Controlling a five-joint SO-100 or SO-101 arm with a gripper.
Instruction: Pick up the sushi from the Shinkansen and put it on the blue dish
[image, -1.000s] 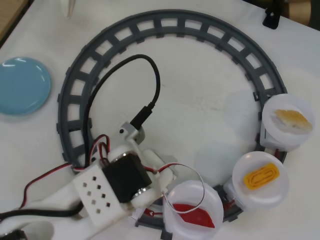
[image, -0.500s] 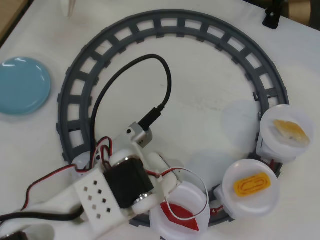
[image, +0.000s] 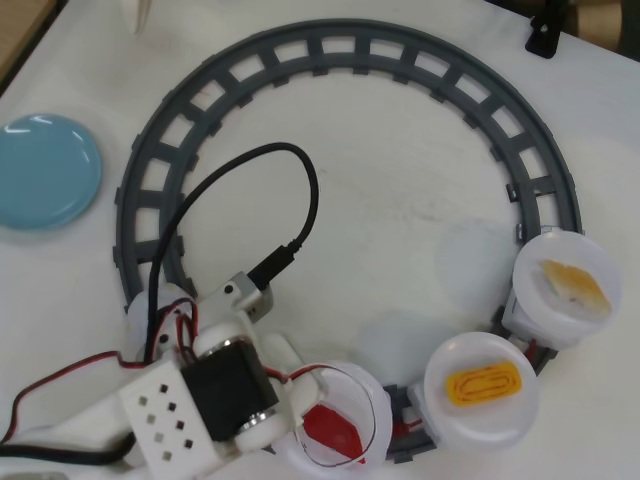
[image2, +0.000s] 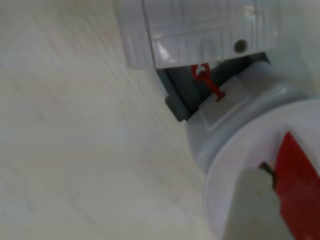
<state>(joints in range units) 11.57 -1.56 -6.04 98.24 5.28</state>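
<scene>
The small glossy dark-red leaf-shaped sushi (image: 335, 431) lies on a round white plate (image: 372, 398) of the white plastic toy Shinkansen (image: 150, 312) near the table's bottom edge, the white arm's gripper (image: 300, 425) beside it with its opening hidden, and the round light-blue dish (image: 45, 170) at the left edge sits bare, so picking and placing both appear undone.

We seem to be at a hobby tabletop: a plain white table (image: 400, 200) carries a grey toy track (image: 330, 45) and a small wired arm (image: 190, 400)
</scene>
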